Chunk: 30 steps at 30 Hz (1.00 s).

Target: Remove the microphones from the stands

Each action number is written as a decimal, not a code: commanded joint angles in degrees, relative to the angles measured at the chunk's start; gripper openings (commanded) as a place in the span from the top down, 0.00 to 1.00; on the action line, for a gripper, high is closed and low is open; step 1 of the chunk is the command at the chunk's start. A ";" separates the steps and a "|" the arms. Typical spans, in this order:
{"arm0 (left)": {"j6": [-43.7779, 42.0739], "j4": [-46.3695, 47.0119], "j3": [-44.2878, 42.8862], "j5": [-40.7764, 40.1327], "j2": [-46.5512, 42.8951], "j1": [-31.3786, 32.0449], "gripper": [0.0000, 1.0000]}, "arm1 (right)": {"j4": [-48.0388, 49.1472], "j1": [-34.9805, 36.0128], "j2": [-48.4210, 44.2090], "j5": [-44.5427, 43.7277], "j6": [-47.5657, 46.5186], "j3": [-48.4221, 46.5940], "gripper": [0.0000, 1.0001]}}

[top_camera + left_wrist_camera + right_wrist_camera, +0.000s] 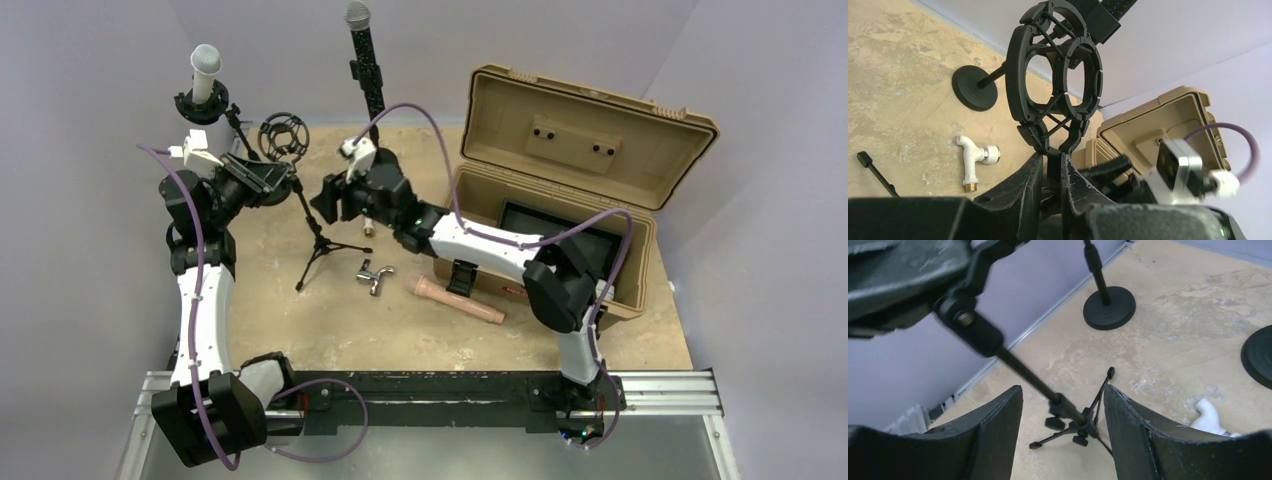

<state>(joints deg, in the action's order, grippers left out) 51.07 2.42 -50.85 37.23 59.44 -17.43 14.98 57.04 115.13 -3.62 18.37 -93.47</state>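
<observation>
The open tan plastic case (590,130) fills the table's (300,330) 3 o'clock side (lid up). The left tool (1052,177) pinches the stem under the black tripod stand's (318,235) ring mount (1014,80). The right tool (1063,435) hangs spread beside the stand. The pink cylindrical microphone (455,300) lies on the table at the stand's 4 o'clock.

we see plain pale lilac-grey walls (90,60) on three sides, meeting in two back corners. the tabletop (300,330) is tan and mottled, with paler worn patches and scuffs all over. a thin white strip (1048,310) runs along the seam where wall meets tabletop, clearest in the right wrist view. at the near edge a silver aluminium rail (670,392) spans the width, and a dull grey metal sheet (450,455) lies below it. light is even and soft, and shadows on the tabletop are faint.
</observation>
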 commanded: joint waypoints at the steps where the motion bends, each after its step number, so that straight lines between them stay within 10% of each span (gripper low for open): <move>1: -0.86 -2.14 1.18 -0.23 0.17 0.22 1.00 | 6.48 -3.80 -1.84 16.15 9.41 3.23 0.41; 30: -0.69 -1.96 1.24 -0.14 0.15 0.23 1.00 | 7.16 -3.86 6.85 18.90 13.73 1.66 0.48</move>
<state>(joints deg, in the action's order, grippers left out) 51.44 2.48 -50.76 37.21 59.44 -17.43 20.64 53.19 121.14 14.52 31.40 -90.15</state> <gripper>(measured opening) 0.159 0.531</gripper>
